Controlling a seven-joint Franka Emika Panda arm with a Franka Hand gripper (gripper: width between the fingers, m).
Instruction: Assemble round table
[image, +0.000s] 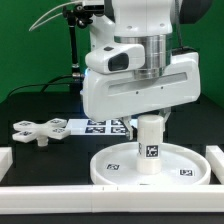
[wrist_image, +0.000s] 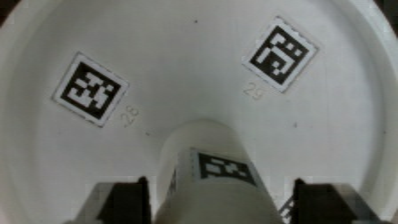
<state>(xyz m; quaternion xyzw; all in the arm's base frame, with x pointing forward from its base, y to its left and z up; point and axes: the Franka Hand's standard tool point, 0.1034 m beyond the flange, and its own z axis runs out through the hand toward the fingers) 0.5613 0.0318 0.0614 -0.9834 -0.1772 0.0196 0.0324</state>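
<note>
**White post (image: 150, 150) upright on the disc (image: 150, 184), claw (image: 150, 122) astride it**

White plastic makes up nearly everything here, set on a black surface (image: 30, 105). Nearest the exterior camera, a long rail (image: 100, 197) lies straight across in front of the disc. Just behind it the disc lies flat, rim up, with one tag (image: 112, 167) on its floor toward the exterior view's left and another toward the right.

The post stands upright on the disc's floor, about at its middle, with a tag on the side facing the exterior camera. The claw reaches straight down over the disc and meets the top of the post.

In the wrist view the post (wrist_image: 222, 150) rises from the disc (wrist_image: 178, 50) between the two dark fingers (wrist_image: 125, 203) of the claw (wrist_image: 222, 200), one close on each side. The jaws are drawn in to about the post's width. Whether they press on it I cannot tell.

Off the disc toward the exterior view's left, well apart from it, the cross (image: 35, 131) stands on a short stem on the surface. Beyond the disc, between it and the cross, the marker board (image: 100, 126) lies flat, partly hidden by the arm.
</note>
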